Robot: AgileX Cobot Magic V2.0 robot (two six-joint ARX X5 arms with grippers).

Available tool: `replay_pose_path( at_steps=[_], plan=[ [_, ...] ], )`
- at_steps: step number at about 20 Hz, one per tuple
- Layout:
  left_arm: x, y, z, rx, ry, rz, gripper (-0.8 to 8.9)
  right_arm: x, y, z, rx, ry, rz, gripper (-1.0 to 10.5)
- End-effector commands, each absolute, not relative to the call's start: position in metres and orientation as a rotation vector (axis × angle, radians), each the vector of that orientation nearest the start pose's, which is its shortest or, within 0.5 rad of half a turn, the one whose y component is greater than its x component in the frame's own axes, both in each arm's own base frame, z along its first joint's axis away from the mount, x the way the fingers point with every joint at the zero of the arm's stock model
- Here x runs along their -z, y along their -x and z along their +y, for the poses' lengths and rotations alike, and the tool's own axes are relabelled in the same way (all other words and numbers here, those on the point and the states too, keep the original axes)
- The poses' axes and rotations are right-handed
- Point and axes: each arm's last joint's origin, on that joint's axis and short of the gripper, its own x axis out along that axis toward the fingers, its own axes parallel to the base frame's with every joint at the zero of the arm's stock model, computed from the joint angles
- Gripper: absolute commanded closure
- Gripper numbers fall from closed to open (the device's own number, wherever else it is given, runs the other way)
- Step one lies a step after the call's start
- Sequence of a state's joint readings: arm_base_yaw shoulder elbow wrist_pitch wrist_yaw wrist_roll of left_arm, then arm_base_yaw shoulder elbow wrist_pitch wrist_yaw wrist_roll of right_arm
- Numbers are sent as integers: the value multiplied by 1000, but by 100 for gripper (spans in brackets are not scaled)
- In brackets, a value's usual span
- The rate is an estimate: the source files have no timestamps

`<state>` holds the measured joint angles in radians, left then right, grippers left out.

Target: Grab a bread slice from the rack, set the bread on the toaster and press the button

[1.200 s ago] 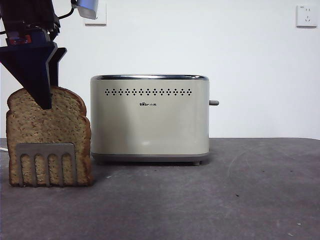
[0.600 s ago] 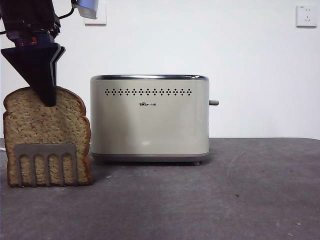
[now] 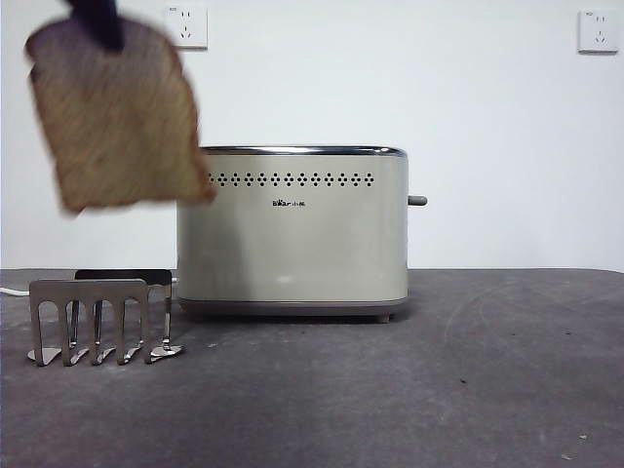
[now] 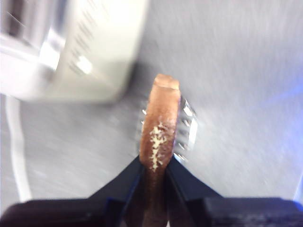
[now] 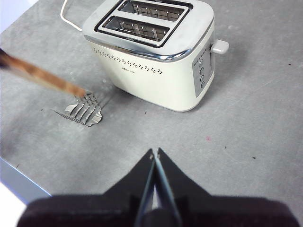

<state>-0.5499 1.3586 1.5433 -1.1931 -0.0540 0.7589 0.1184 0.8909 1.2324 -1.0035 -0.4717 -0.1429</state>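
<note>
The slice of bread is held in the air at the far left of the front view, well above the rack and clear of it, tilted, with its lower right corner overlapping the toaster's upper left edge in that view. It is gripped at its rounded top by the left claw, whose 2 black jaws are clamped against the crust on either side; only a dark tip of that claw is seen at the top edge of the front view. Below, the rack stands on the dark grey surface, its 2 pronged plates upright, just beside the toaster's left end. A white cord is seen trailing behind the toaster.

The toaster stands at the middle of the surface, its 2 slots open and unfilled in the right wrist view. The button juts from its right end, in its raised position.

The right claw is held apart from the toaster, above bare surface, its jaws pressed together on nothing. 2 white wall sockets are mounted on the wall behind.
</note>
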Motion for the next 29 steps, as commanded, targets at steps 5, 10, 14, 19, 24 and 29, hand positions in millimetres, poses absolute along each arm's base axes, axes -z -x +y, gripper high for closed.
replay_pose_path(
  at_steps=[5,10,14,19,24,29],
  plan=[
    [-456,-201,-130,740,-980,391,823,-387,-143,31,-619,16,641,958],
    [-462,-225,-148,729,-1044,326,823,-385,-147,31,-619,13,658,958],
    [-446,-257,-169,749,-1069,357,823,-384,-149,31,-619,11,666,958],
    [-423,-285,-189,777,-1096,402,823,-383,-152,32,-619,9,678,958],
    [-408,-296,-198,805,-1105,439,823,-382,-154,32,-619,8,686,958],
    [-397,-305,-203,822,-1111,466,823,-381,-153,32,-620,7,689,958]
  ],
)
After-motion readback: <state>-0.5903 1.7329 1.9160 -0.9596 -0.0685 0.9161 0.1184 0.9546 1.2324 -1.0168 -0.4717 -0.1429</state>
